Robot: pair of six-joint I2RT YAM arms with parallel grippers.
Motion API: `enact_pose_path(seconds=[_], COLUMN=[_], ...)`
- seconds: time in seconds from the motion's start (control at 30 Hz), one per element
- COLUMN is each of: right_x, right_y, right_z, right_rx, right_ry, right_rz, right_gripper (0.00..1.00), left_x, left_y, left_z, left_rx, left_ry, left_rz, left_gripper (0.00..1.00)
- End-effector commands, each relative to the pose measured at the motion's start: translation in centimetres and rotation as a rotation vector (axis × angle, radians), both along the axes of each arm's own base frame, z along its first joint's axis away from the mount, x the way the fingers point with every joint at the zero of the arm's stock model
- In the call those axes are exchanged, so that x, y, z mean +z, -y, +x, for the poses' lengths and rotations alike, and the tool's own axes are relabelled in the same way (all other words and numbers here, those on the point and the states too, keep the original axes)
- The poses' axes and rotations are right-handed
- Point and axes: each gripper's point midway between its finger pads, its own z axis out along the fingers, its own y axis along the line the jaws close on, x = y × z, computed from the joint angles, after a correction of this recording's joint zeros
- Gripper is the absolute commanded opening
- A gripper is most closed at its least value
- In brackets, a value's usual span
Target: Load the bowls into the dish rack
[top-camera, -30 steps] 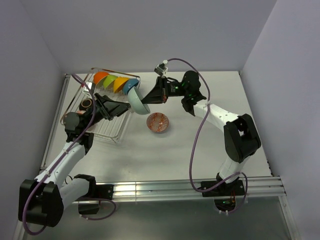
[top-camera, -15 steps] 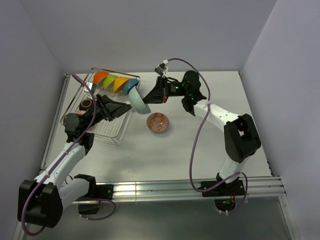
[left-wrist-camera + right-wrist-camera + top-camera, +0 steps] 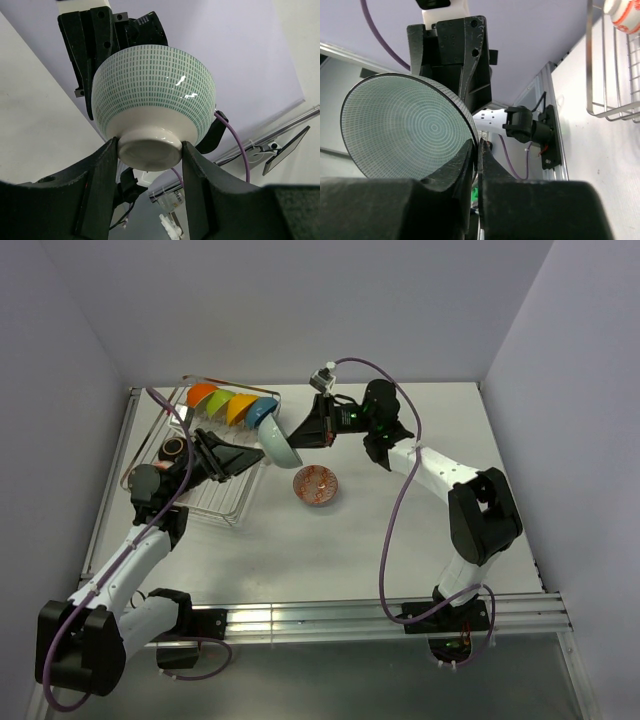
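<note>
Lavender walls (image 3: pixel 300 300) close in a white worktop (image 3: pixel 400 540), and from my station I see the rack (image 3: pixel 222 498) in its far left corner. Along the rack's far edge four bowls stand on their rims in a row: the orange bowl (image 3: pixel 202 395), green bowl (image 3: pixel 222 402), yellow bowl (image 3: pixel 240 408) and blue bowl (image 3: pixel 262 412).

Both arms meet just off the rack's right edge, where the teal bowl (image 3: pixel 277 443) hangs clear of the worktop, tilted on its side between them. The left gripper (image 3: pixel 255 452) reaches in from the rack side. On my left wrist feed its fingers (image 3: pixel 100 180) press against either side of the bowl's foot, so I read it as closed on the teal bowl. The right gripper (image 3: pixel 298 440) comes in from the opposite side. My right wrist feed shows its fingers (image 3: pixel 460 160) nearly together, with the bowl's rim pinched between them and the inside of the bowl facing that camera.

A red bowl (image 3: pixel 316 485) sits upright on the worktop, near the held bowl and closer to the near edge, apart from the rack.
</note>
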Motion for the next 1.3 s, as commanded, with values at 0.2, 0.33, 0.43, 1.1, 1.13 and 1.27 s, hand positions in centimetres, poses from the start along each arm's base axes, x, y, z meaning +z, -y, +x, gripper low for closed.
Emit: enact_pose_path(seconds=[0.2, 0.33, 0.43, 1.1, 1.13, 1.27], right_x=[2.1, 1.6, 1.5, -2.6, -2.6, -3.1], right_y=[-0.6, -0.5, -0.3, 1.3, 1.6, 2.5], right_z=[-1.5, -1.0, -0.6, 4.2, 4.4, 5.0], right_rx=[0.014, -0.001, -0.017, -0.201, -0.211, -0.236], right_ry=[0.099, 0.089, 0.082, 0.034, 0.028, 0.056], right_rz=[-0.016, -0.038, -0.040, -0.187, -0.200, -0.236], right_gripper=[0.32, 0.41, 0.47, 0.77, 0.80, 0.82], left_x=[1.2, 1.4, 1.2, -3.1, -4.9, -5.5], left_y=[-1.2, -2.1, -2.9, -12.1, -12.7, -14.4], left_z=[1.2, 2.1, 2.6, 10.8, 11.3, 13.0], left_rx=[0.077, 0.110, 0.135, 0.514, 0.530, 0.610], left_ry=[0.011, -0.004, -0.021, -0.147, -0.181, -0.168], left_rz=[-0.011, -0.011, -0.007, 0.290, 0.353, 0.486], left_gripper=[0.00, 0.00, 0.00, 0.00, 0.00, 0.00])
